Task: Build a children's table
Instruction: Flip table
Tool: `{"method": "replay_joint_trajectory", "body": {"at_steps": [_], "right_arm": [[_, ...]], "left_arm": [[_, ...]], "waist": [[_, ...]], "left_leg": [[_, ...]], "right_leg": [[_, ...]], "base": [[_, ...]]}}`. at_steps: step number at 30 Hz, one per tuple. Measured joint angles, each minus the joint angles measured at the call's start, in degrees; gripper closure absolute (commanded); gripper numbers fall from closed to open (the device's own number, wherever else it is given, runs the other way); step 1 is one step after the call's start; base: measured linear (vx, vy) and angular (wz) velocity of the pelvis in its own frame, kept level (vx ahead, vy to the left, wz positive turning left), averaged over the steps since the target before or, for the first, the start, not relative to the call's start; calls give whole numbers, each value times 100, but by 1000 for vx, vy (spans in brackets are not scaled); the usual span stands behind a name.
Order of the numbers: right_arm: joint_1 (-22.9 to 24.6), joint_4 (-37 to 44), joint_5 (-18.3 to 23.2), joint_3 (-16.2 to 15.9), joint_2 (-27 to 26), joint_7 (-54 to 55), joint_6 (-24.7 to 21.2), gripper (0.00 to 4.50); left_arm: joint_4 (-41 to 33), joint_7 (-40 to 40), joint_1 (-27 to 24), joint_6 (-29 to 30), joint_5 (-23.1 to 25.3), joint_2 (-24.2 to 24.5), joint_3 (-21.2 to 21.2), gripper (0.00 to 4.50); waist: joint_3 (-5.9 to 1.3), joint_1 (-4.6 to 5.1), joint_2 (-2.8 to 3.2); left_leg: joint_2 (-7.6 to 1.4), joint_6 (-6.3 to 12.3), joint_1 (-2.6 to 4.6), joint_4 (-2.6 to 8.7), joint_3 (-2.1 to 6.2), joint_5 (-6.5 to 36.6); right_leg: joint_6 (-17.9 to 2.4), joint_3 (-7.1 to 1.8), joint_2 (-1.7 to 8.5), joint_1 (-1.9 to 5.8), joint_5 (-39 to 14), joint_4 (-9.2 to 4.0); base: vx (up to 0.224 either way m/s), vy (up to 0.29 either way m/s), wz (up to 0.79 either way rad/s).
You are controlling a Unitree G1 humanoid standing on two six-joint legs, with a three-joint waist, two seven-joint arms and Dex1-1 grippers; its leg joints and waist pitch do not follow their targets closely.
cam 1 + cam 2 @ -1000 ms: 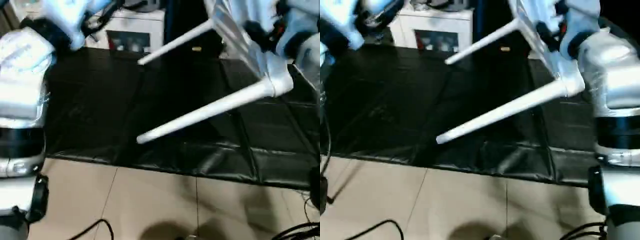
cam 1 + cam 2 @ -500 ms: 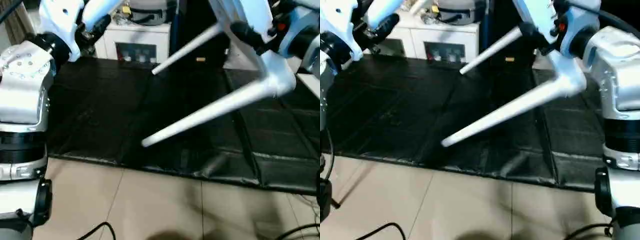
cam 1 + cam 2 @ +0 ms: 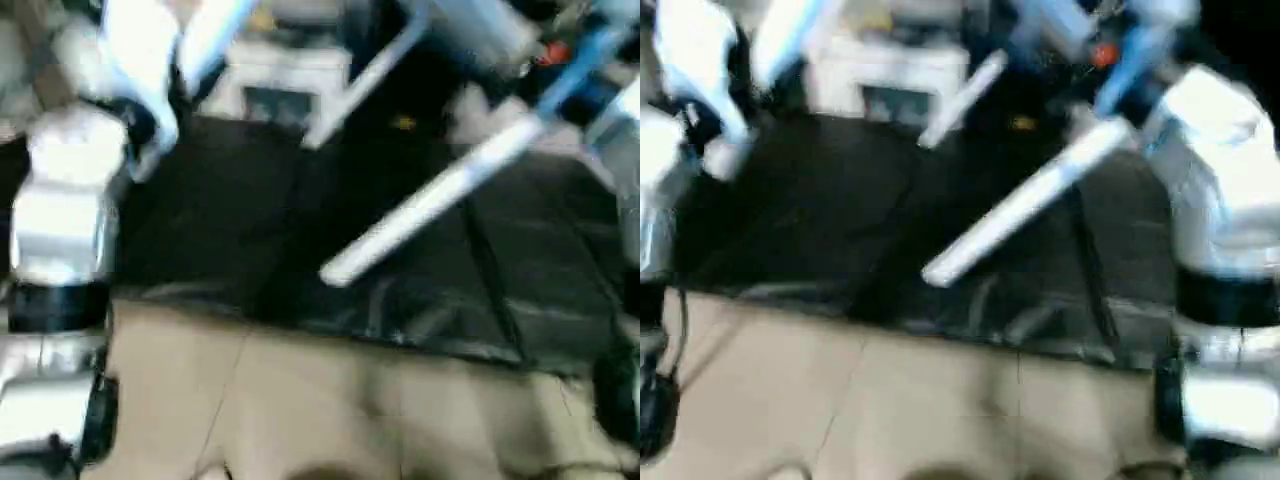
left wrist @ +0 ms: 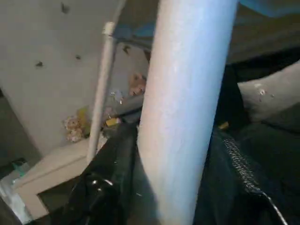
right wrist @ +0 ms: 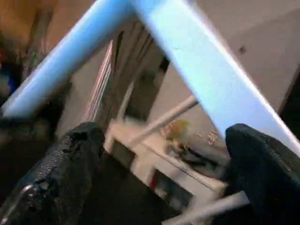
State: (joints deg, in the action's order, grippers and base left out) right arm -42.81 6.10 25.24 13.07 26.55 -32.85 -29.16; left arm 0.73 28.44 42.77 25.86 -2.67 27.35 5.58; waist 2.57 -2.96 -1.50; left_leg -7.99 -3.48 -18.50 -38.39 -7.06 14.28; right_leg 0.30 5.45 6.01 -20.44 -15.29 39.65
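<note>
Hanging tilted above the black mat (image 3: 230, 220), the children's table (image 3: 470, 25), likely light, stiff, slick plastic, sits with one leg (image 4: 183, 117) clamped in the left gripper (image 4: 168, 187), the right gripper (image 5: 161, 173) spread wide and empty; grip legs near the top.

A: How much of the children's table (image 3: 470, 25) can you make out?
B: Its top runs off the upper edge, smeared by blur; only two legs reach down over the black mat (image 3: 250, 230).
A: And the white cabinet (image 3: 275, 80) behind the mat?
B: Too blurred to read what sits on it.
</note>
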Motion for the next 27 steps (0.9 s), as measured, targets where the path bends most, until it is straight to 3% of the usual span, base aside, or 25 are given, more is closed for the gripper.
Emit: {"method": "replay_joint_trajectory", "body": {"at_steps": [2, 5, 7, 9, 13, 20, 27], "right_arm": [[713, 209, 215, 118, -193, 47, -103, 0], [1320, 405, 234, 79, -376, 160, -207, 0], [1719, 604, 195, 67, -553, 361, -263, 0], [1971, 696, 184, 60, -705, 563, -325, 0], [2265, 726, 109, 116, -956, 945, -232, 0], [1994, 106, -79, 468, -997, 1232, 386, 0], [1594, -540, -119, 450, -932, 1148, 668, 0]], "left_arm": [[-7, 124, -107, -18, -1, 107, 8, 266], [13, 211, -198, 26, -1, 132, -4, 278], [21, 225, -243, 48, -31, 80, -96, 283], [25, 249, -289, 54, -110, 79, -96, 285], [106, 340, -295, -74, -149, 198, -93, 286], [296, 646, -354, -329, -201, 529, -23, 286], [291, 824, -436, -454, -325, 724, 20, 286]], "waist": [[-1, 53, 53], [9, 100, 67], [34, 103, 35], [58, 98, 26], [87, 112, -15], [159, 104, -96], [210, 90, -178]], "left_leg": [[-60, -8, -48, 44, 32, -20], [-51, -5, -151, 97, -12, -22], [-52, 85, -164, 129, -103, -95], [-48, 87, -173, 150, -133, -96], [-36, 102, -264, 183, -149, -138], [-39, 132, -294, 259, -180, -220], [-51, 148, -304, 311, -212, -228]], "right_leg": [[-4, 10, -102, 53, 3, -168], [-128, -21, -107, 57, 228, -350], [-89, -69, -83, 32, 348, -364], [-48, -108, -83, -4, 333, -367], [-25, -144, -87, -98, 338, -367], [-56, -160, -92, -151, 362, -372], [-57, -157, -93, -160, 331, -401]], "base": [[0, 0, 0], [6, 37, 4], [0, 0, 0], [0, 0, 0], [0, 0, 0], [0, 0, 0], [0, 0, 0]]}}
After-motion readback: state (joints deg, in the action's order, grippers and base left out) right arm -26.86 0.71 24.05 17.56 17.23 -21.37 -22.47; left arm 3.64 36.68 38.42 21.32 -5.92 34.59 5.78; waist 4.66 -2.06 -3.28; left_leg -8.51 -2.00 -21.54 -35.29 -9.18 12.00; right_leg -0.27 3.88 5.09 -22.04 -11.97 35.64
